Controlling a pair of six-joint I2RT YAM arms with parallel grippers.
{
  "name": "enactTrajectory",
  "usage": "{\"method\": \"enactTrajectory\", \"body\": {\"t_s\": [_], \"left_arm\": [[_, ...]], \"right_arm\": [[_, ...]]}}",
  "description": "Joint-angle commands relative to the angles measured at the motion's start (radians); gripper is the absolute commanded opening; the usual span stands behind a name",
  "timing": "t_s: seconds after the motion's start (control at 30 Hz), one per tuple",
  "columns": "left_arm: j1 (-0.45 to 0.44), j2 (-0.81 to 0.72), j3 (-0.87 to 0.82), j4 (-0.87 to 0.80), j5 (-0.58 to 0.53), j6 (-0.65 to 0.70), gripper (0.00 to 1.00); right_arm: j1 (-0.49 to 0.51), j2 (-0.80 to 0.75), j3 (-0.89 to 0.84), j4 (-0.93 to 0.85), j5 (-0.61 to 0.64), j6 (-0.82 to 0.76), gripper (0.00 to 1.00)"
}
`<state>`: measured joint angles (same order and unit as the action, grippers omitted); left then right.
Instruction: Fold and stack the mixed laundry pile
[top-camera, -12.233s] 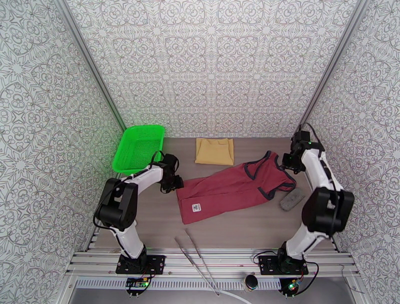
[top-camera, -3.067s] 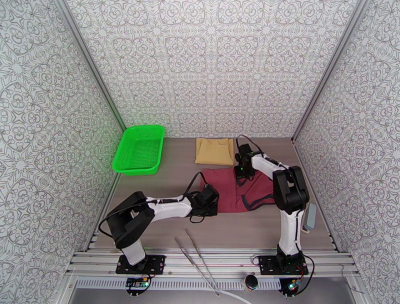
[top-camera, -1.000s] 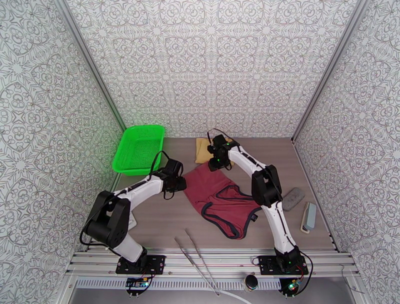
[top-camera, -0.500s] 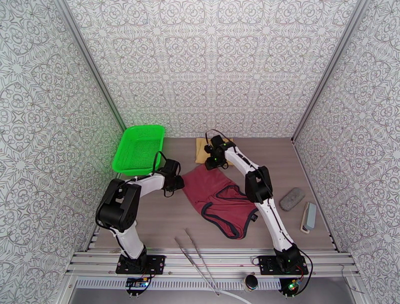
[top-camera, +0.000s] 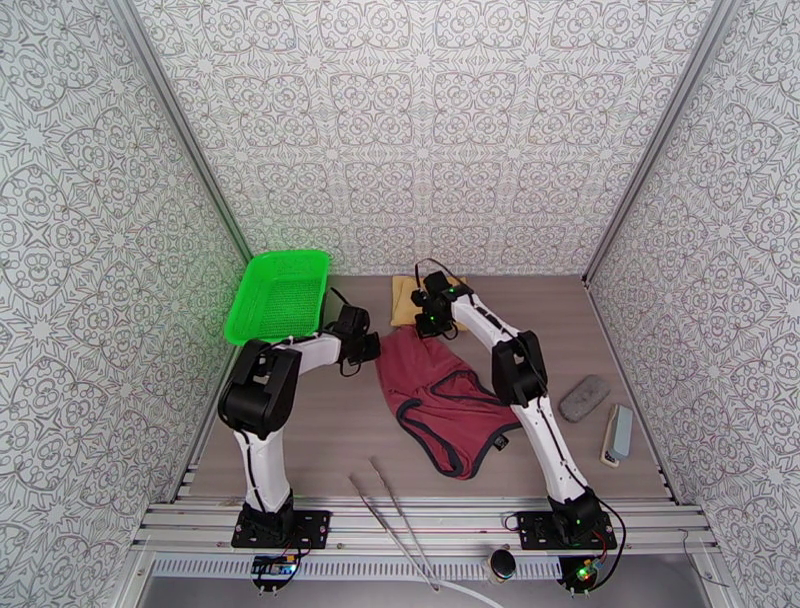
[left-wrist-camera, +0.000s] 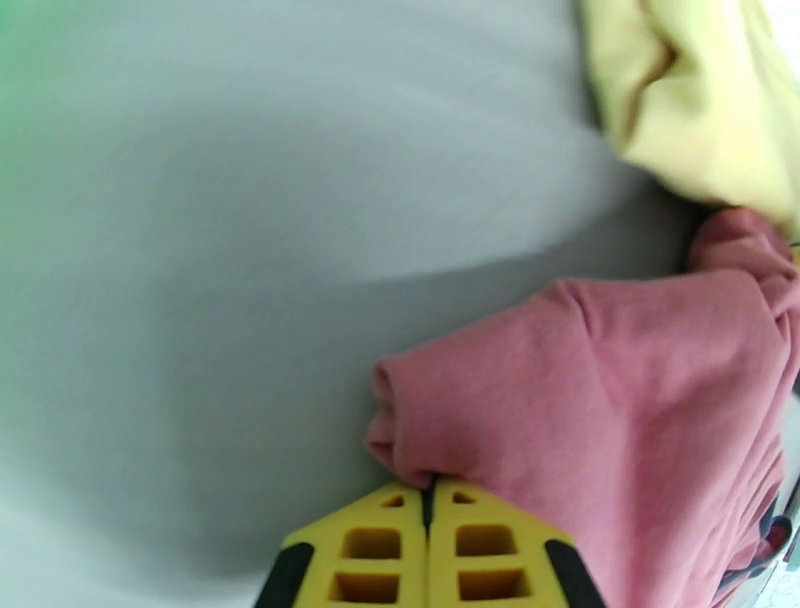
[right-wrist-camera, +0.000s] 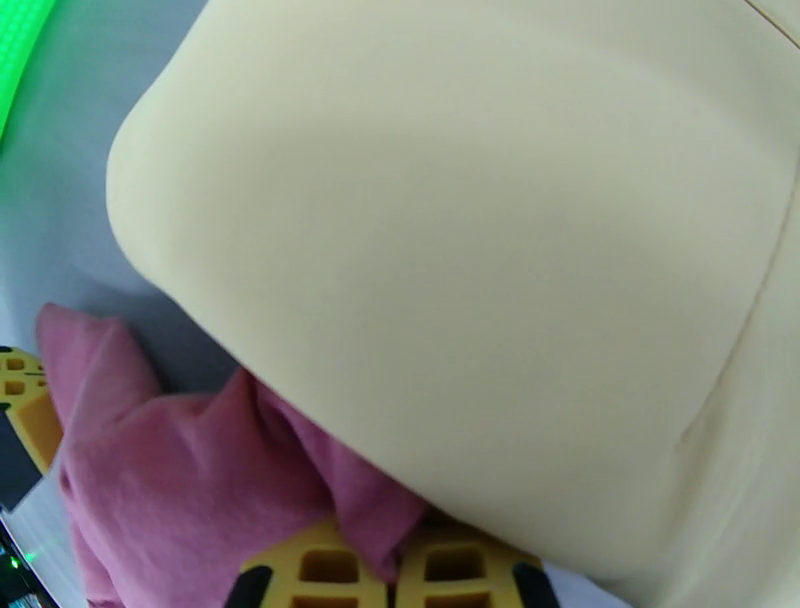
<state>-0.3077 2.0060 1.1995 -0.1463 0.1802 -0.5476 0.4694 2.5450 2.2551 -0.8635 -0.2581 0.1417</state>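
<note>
Since both garments are thin knit cloth, they should handle light, limp and clingy rather than slippery, with no stiffness to keep a fold unaided; nothing here looks fragile.

Maroon tank top (top-camera: 425, 365) lies mid-tabletop (top-camera: 300, 440), partly doubled over. Its navy trim (top-camera: 455, 470) curls along the near edge, and its far edge is stretched between the two claws.

Left claw (left-wrist-camera: 432, 492) is closed on the top's far-left corner, jaws pressed together with a pinch of maroon fabric at their ends. Right claw (right-wrist-camera: 392, 556) is closed on the far-right corner, a fold of maroon caught between its jaws, right up against the near edge of the tan cloth (right-wrist-camera: 480, 250).

Tan cloth sits folded at the far side of the tabletop, right of the green basket (top-camera: 280, 295) and apart from it.

Judgement: corners and hem are the sensible hold. A pinch on one layer may slip or drag the layer beneath. The right claw risks taking the tan cloth along. The trimmed armhole edge would offer a thicker, surer bite.
</note>
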Motion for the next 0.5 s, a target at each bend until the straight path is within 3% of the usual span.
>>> {"method": "enactTrajectory", "body": {"t_s": [0.0,0.27,0.47], "left_arm": [[-0.03,0.09,-0.003,0.036,0.001,0.021,0.0],[-0.044,0.128,0.088,0.009,0.023,0.068,0.0],[-0.094,0.2,0.216,-0.051,0.027,0.129,0.0]], "right_arm": [[-0.006,-0.101,-0.151,0.063,0.105,0.083,0.0],[-0.023,-0.419,-0.542,0.244,0.411,0.291,0.0],[-0.05,-0.458,-0.586,0.243,0.506,0.318,0.0]]}}
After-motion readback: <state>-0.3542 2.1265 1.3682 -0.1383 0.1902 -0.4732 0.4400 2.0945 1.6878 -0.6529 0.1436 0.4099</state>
